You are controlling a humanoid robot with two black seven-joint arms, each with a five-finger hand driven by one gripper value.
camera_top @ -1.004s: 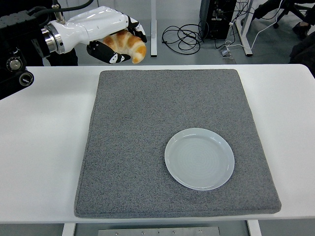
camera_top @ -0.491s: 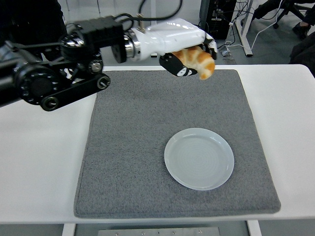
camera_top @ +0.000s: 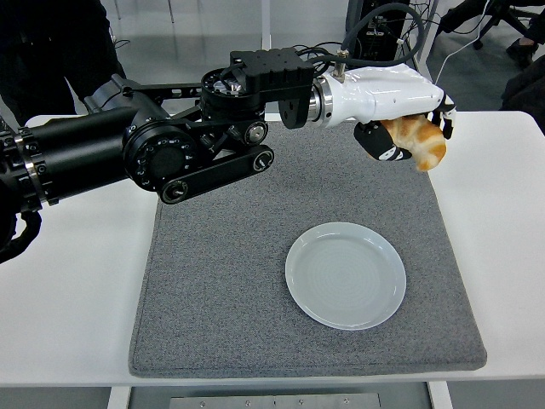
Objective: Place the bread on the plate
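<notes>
My left hand (camera_top: pixel 407 128), white with black fingers, is shut on a golden croissant (camera_top: pixel 417 140) and holds it in the air over the far right part of the grey mat. The black left arm (camera_top: pixel 170 149) stretches across from the left edge. A pale round plate (camera_top: pixel 345 274) lies empty on the mat, nearer to me and a little left of the croissant. My right arm is out of view.
The grey mat (camera_top: pixel 221 281) covers the middle of the white table (camera_top: pixel 68 281). Beyond the far edge are cables on the floor (camera_top: pixel 315 60), table legs and a chair at the top right.
My left arm has swung to the right across the far side of the mat, carrying the croissant from the far left to the far right. The plate has not moved.
</notes>
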